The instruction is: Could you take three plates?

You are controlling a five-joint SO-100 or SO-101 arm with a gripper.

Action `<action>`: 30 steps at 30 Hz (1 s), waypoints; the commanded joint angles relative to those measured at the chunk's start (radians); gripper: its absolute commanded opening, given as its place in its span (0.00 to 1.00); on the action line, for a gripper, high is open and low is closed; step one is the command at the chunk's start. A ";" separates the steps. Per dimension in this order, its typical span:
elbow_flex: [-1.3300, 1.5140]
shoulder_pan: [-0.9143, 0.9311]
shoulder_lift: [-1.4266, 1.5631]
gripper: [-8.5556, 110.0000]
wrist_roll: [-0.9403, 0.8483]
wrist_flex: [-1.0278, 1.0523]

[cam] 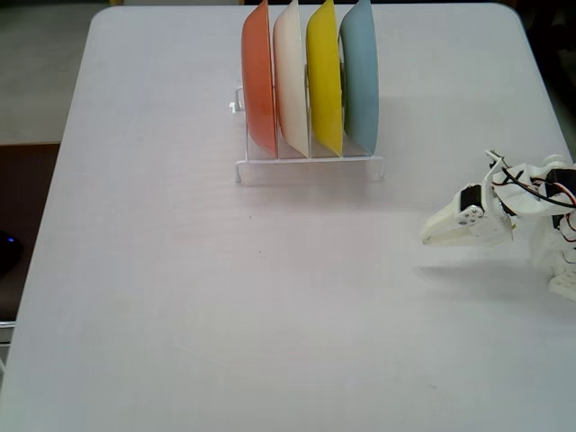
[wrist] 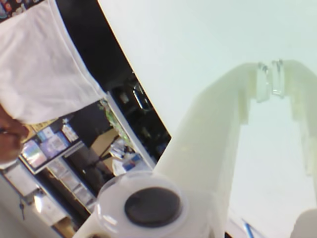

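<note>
Standing on edge in a white wire rack (cam: pixel 306 167) at the back of the table are the cream-white plate (cam: pixel 290 81), the yellow plate (cam: pixel 324 79) and the light blue plate (cam: pixel 362 76). My gripper (cam: pixel 427 238) hovers low at the right side of the fixed view, well right of and in front of the rack, pointing left. In the wrist view the gripper (wrist: pixel 270 82) has its fingertips touching, shut with nothing between them. No plate appears in the wrist view.
An orange plate (cam: pixel 259 81) fills the rack's leftmost slot. The white table (cam: pixel 225 297) spreads wide in front of the rack. In the wrist view a person in a white shirt (wrist: pixel 42 59) stands beyond the table edge, near shelves.
</note>
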 commanded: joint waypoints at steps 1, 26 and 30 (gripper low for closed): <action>-0.003 0.005 0.021 0.09 0.009 0.002; -0.828 0.206 -0.405 0.07 -0.439 -0.094; -0.962 0.305 -0.538 0.07 -0.588 -0.106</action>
